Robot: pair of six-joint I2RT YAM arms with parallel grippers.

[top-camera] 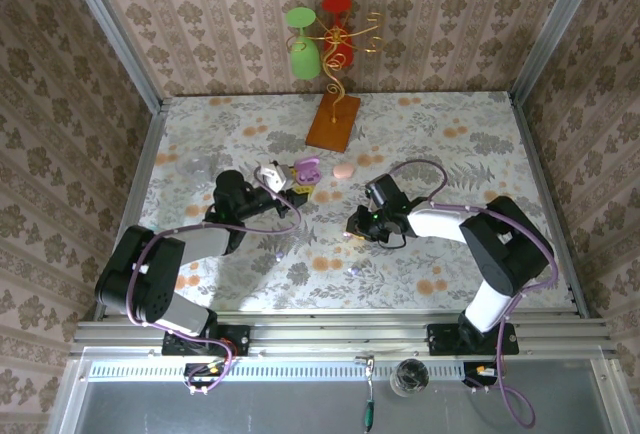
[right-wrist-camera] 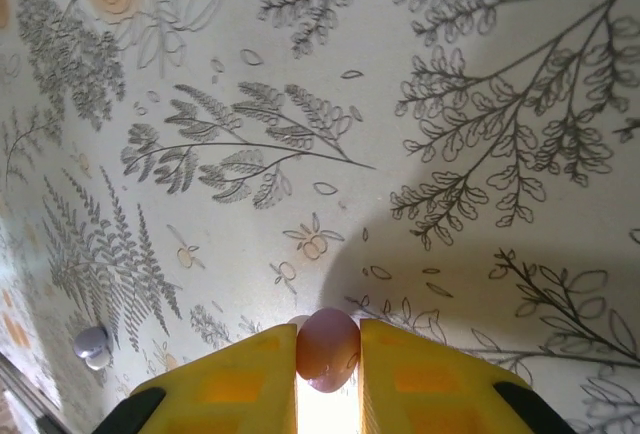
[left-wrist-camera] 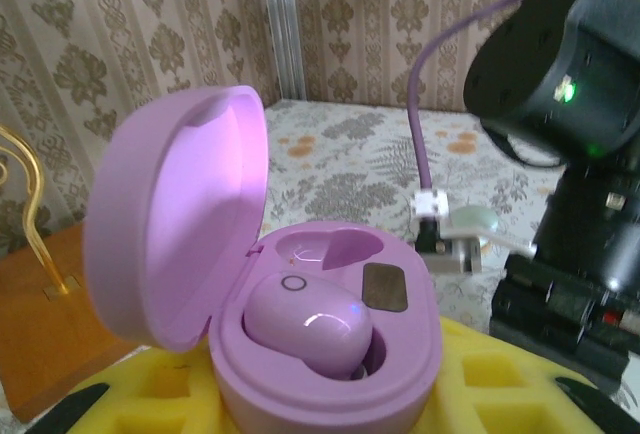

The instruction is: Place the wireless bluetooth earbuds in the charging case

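Left arm (top-camera: 150,274) folded at the elbow, reaching forward, its yellow-padded left gripper (top-camera: 283,177) (left-wrist-camera: 330,406) clamped on an open lilac plastic charging case (top-camera: 306,168) (left-wrist-camera: 180,224). Right arm (top-camera: 500,239) bent inward, wrist pointing down, its right gripper (top-camera: 354,226) (right-wrist-camera: 328,366) pinching a tiny glossy pinkish earbud (right-wrist-camera: 327,340) between yellow pads (right-wrist-camera: 235,386)

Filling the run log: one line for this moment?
left gripper: shut on open purple case, purple earbud seated | right gripper: shut on pink earbud
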